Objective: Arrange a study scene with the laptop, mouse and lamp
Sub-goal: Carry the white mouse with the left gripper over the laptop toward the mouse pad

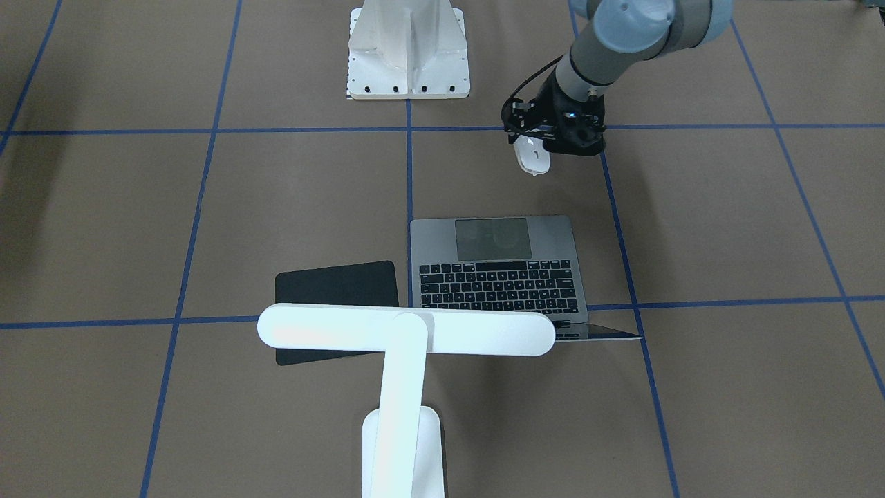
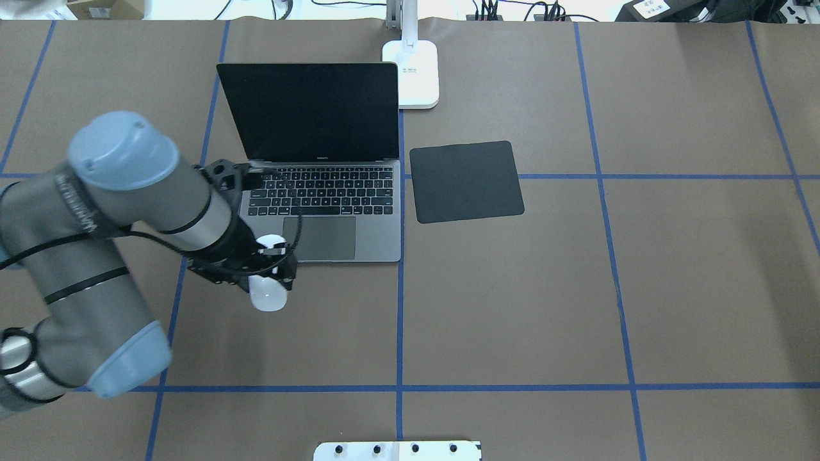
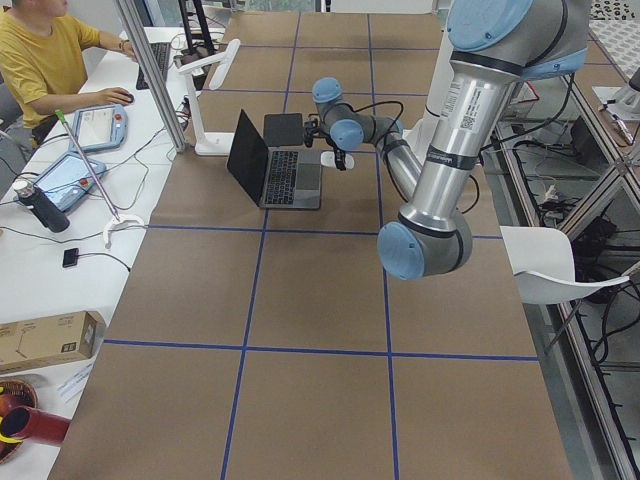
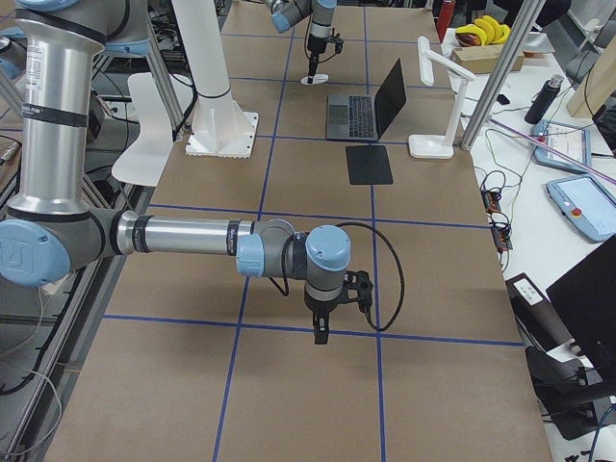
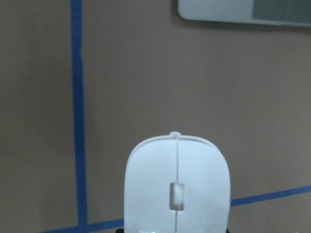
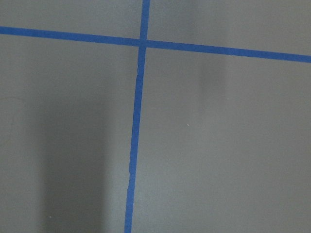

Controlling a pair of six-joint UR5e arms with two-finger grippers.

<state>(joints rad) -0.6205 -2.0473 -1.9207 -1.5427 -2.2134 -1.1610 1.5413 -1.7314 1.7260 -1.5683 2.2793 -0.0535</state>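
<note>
**Mouse in left gripper's hold, off the laptop's front corner**

1. Table (image 2: 640, 288): brown surface, ruled into large squares by blue tape lines.
2. Left arm (image 2: 122, 192): grey with pale blue joint caps. It reaches over the table's left half toward the laptop's front.
3. Right arm (image 4: 183, 236): stretched low over bare table, well apart from every task item.
4. Laptop (image 2: 320, 192): grey metal, open, with its keyboard and trackpad facing the robot. The screen is dark and stands nearly upright.
5. Lamp (image 1: 404, 332): white and T-shaped. Its base sits at the table's far edge, just beyond the laptop's right rear corner. The bar head lies level above the table's far side.
6. Pedestal (image 1: 408, 52): white and bolted down, at the robot's edge of the table.
7. Mat (image 2: 466, 181): flat, black, square with rounded corners. It lies just right of the laptop, with a narrow gap between them.
8. Left gripper (image 2: 272, 262): black, pointing downward, fingers closed across the mouse's middle.
9. Right gripper (image 4: 320, 332): pointing down near a tape crossing; it is open.
10. Mouse (image 2: 268, 296): white and oval, held on the robot's side of the laptop's front-left corner and apart from it. It is clear of the table.
</note>
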